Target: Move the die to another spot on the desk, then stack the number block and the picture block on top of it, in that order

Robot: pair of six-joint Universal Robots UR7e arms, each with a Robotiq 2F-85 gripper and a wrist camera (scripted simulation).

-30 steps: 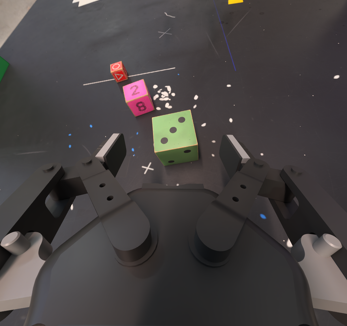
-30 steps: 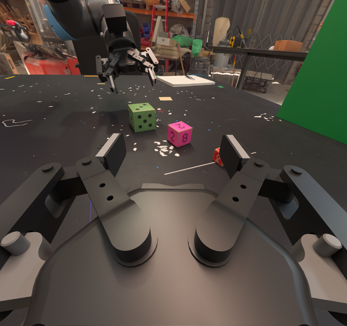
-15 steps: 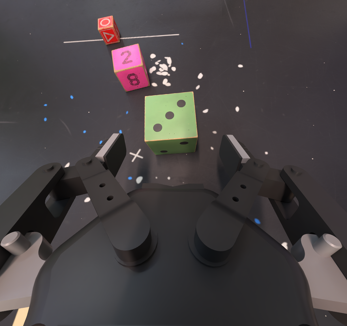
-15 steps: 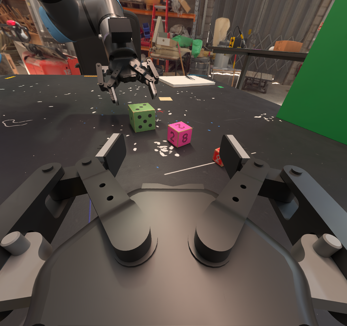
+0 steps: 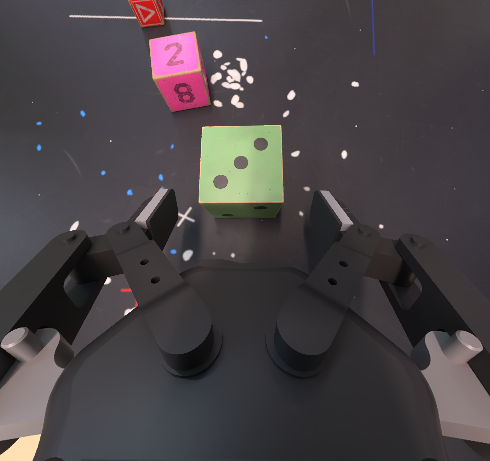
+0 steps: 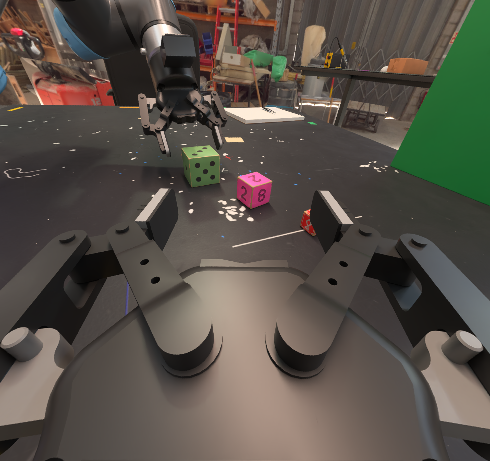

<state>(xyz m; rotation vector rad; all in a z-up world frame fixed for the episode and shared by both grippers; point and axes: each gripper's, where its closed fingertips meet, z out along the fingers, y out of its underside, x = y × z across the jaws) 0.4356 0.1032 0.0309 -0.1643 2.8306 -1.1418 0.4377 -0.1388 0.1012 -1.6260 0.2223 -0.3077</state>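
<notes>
A green die (image 5: 241,167) sits on the dark desk (image 5: 384,156). A pink number block (image 5: 177,71) lies just beyond it, and a small red picture block (image 5: 145,1) beyond that. My left gripper (image 5: 242,204) is open and hovers just above the die, its fingers either side of the die's near edge. In the right wrist view the die (image 6: 202,166), the pink block (image 6: 254,189) and the red block (image 6: 307,222) show, the red one partly hidden behind my right finger. My right gripper (image 6: 242,209) is open, empty and well short of the blocks.
A white notepad (image 6: 263,115) lies at the desk's far edge. A green panel (image 6: 456,119) stands at the right. The left arm (image 6: 127,21) reaches down over the die. White paint flecks (image 6: 233,211) and a chalk line (image 6: 267,239) mark the desk.
My left gripper has moved forward and down over the die, still open. The right gripper has not moved. The blocks have not moved.
</notes>
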